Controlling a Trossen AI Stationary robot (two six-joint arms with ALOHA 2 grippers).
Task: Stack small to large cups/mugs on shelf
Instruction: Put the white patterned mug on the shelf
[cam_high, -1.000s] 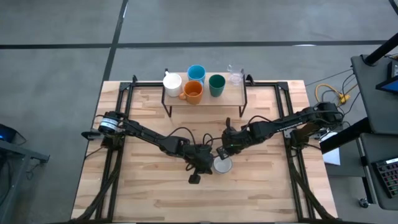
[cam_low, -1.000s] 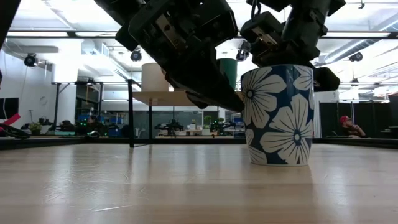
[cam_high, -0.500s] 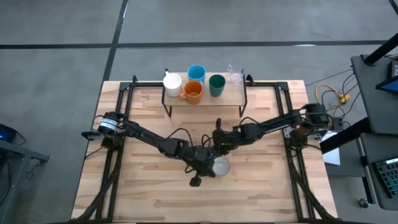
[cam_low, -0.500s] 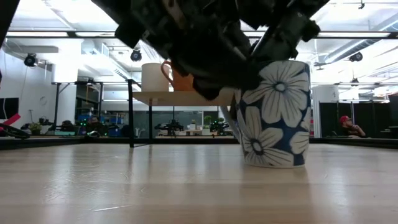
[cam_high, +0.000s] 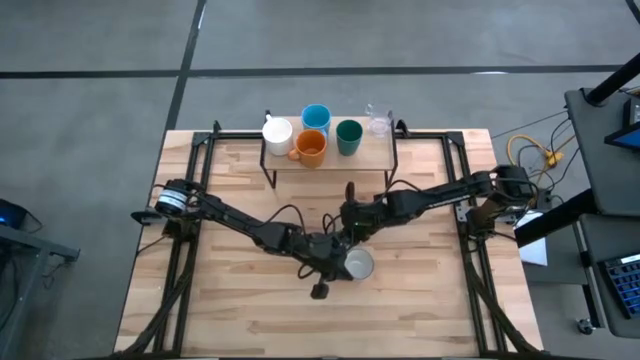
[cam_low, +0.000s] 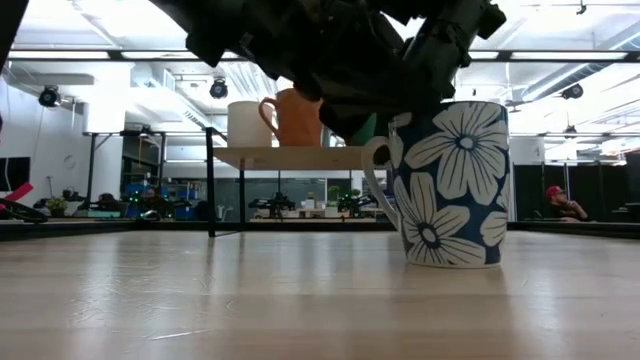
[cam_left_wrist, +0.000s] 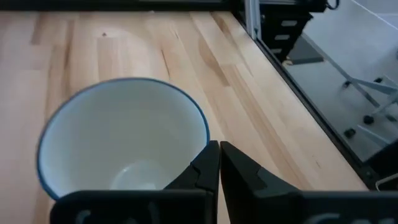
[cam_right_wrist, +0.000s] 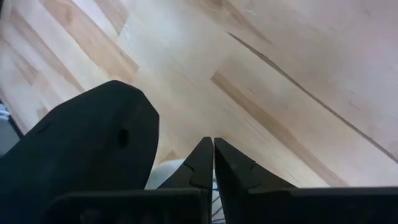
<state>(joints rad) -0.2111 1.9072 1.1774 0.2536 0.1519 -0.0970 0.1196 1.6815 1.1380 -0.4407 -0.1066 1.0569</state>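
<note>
I am working at the middle of the table (cam_high: 240, 300) with both arms meeting over the flowered mug (cam_low: 450, 185), which is standing upright on the wood with its handle showing in the low view. It is waiting well short of the shelf (cam_high: 330, 158) at twelve o'clock, where the white mug (cam_high: 277, 132), light blue mug (cam_high: 316, 118), orange mug (cam_high: 311, 147), dark green cup (cam_high: 348, 136) and clear glass (cam_high: 379, 123) are already lined up; I judge this last one still needs a place among them.

My left gripper (cam_left_wrist: 219, 163) is hanging just beside the mug's rim at its nine o'clock, fingers pressed together and pinching nothing. My right gripper (cam_right_wrist: 213, 160) is coming in from two o'clock, its tips likewise pressed tight and empty, hovering just over the left arm's wrist and the mug. Whether either tip is touching the rim, I cannot tell.
</note>
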